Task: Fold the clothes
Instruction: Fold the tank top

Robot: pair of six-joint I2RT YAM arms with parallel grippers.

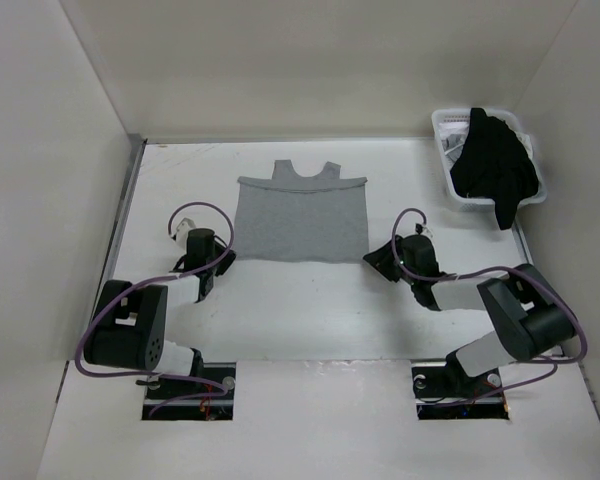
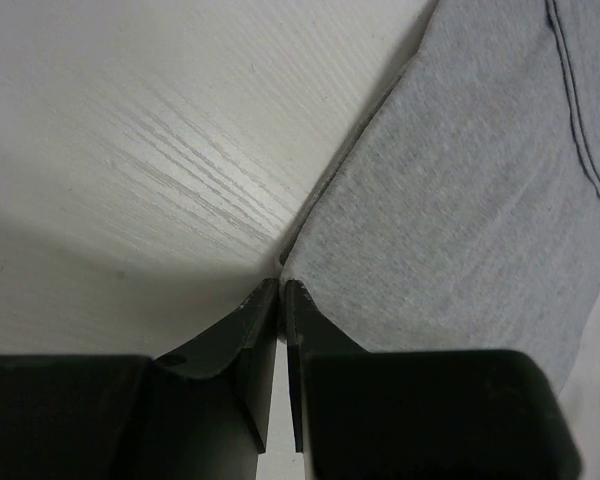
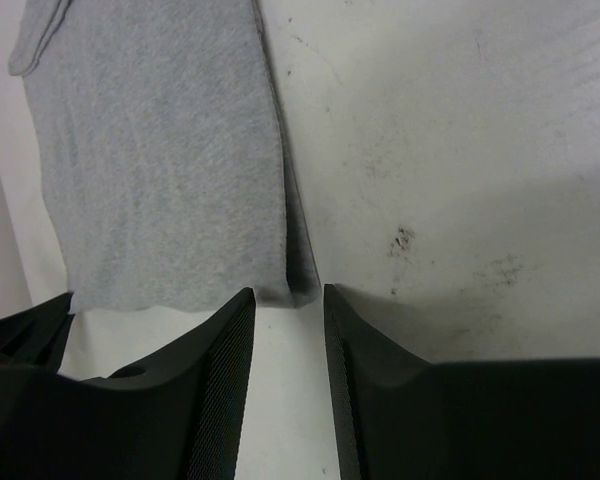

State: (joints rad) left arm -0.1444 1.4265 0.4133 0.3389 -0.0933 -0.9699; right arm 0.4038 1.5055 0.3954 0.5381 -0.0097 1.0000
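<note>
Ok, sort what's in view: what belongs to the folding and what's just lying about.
Job:
grey top, spread flat
left gripper, at its near left corner
right gripper, at its near right corner

Lying about:
white basket, far right
black garment, draped over it

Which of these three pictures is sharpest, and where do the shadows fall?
Top view: sharpest, evenly lit, the grey garment and table crisp, shadows faint. Left wrist view: the left fingers are dark and blurred, shading the table just ahead. Right wrist view: the right fingers show ribbing, a dark shadow lines the garment's edge.
</note>
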